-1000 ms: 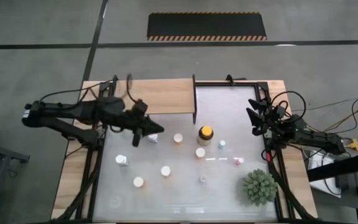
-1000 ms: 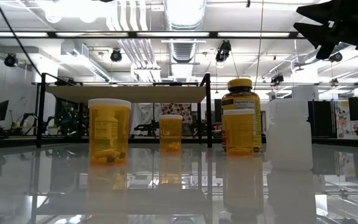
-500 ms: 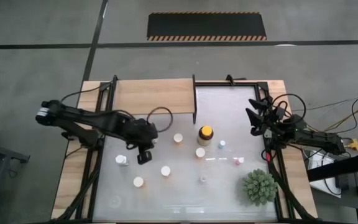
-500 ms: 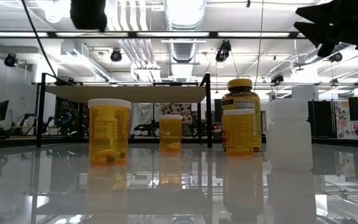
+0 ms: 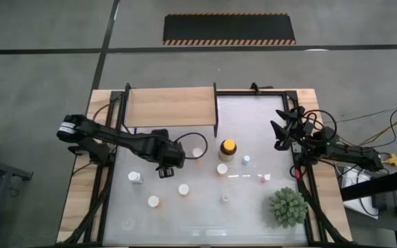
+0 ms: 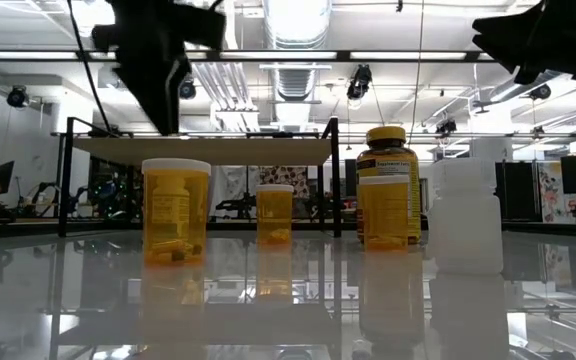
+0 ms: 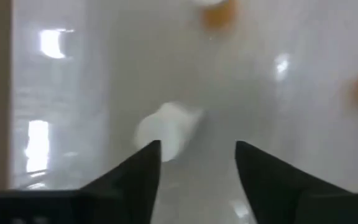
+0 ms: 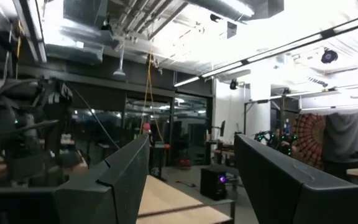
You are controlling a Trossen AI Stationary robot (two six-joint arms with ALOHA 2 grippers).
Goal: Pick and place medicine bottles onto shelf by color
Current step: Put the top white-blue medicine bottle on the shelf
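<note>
My left gripper (image 5: 164,171) hangs open over the table's left half, fingers pointing down; in its wrist view (image 7: 197,158) nothing lies between the fingers. A white medicine bottle (image 7: 165,130) stands just past one finger, blurred, and is hidden under my left arm in the high view (image 5: 136,177). Orange medicine bottles (image 5: 198,153) (image 5: 183,189) and the yellow-capped amber jar (image 5: 227,147) stand on their bases mid-table. The wooden shelf (image 5: 171,107) sits at the far left. My right gripper (image 5: 279,134) waits open at the right edge, high above the table.
A spiky green plant (image 5: 286,207) stands at the near right. Several more small bottles (image 5: 222,169) (image 5: 154,202) are scattered across the white tabletop (image 5: 253,117). In the low view my left gripper (image 6: 158,100) hangs above an orange bottle (image 6: 176,210).
My left gripper has swung from beside the shelf's near edge toward the table's near edge, tipped its fingers downward, and come down into the low view from above. No bottle has visibly moved.
</note>
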